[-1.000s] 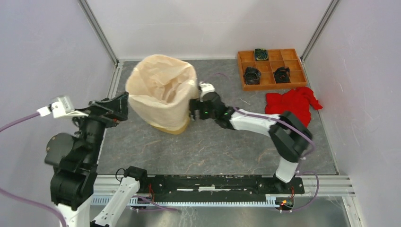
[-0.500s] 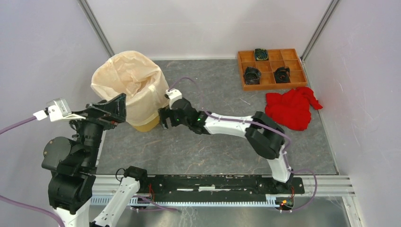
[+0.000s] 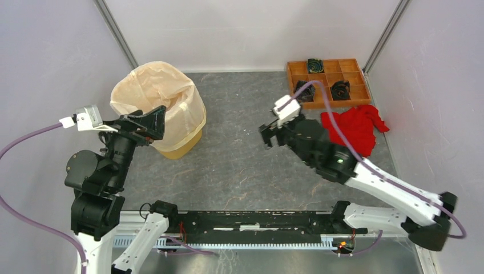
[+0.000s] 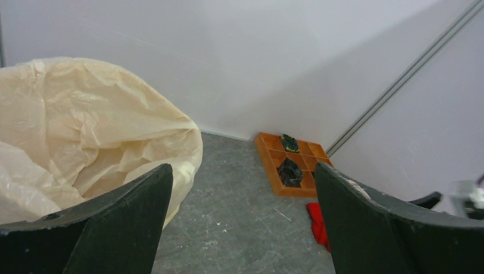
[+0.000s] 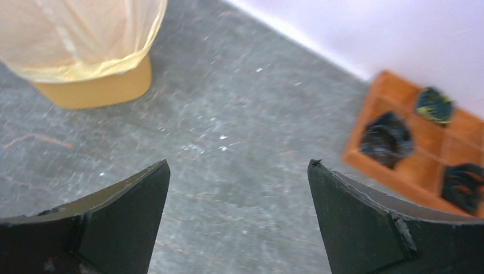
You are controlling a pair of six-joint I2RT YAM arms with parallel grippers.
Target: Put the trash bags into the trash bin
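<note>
The cream-white trash bag (image 3: 157,94) lines the orange-yellow trash bin (image 3: 181,149) and hangs over its rim, so only the bin's base shows. The bin stands upright at the back left. My left gripper (image 3: 154,124) is open and empty, level with the bin's near rim; the bag (image 4: 85,131) fills the left of the left wrist view, beside the left finger. My right gripper (image 3: 268,136) is open and empty above mid-table, well right of the bin. The right wrist view shows the bag (image 5: 74,34) and the bin base (image 5: 97,88) at top left.
A flat orange compartment tray (image 3: 331,105) with black parts sits at the back right, also in the left wrist view (image 4: 294,191) and the right wrist view (image 5: 371,165). A red cloth (image 3: 351,128) lies just in front of it. Walls enclose three sides.
The bin with its bag slid left toward the back-left corner, pushed by the right gripper. The right arm then drew back to the right and away. The left gripper edged toward the bin.
</note>
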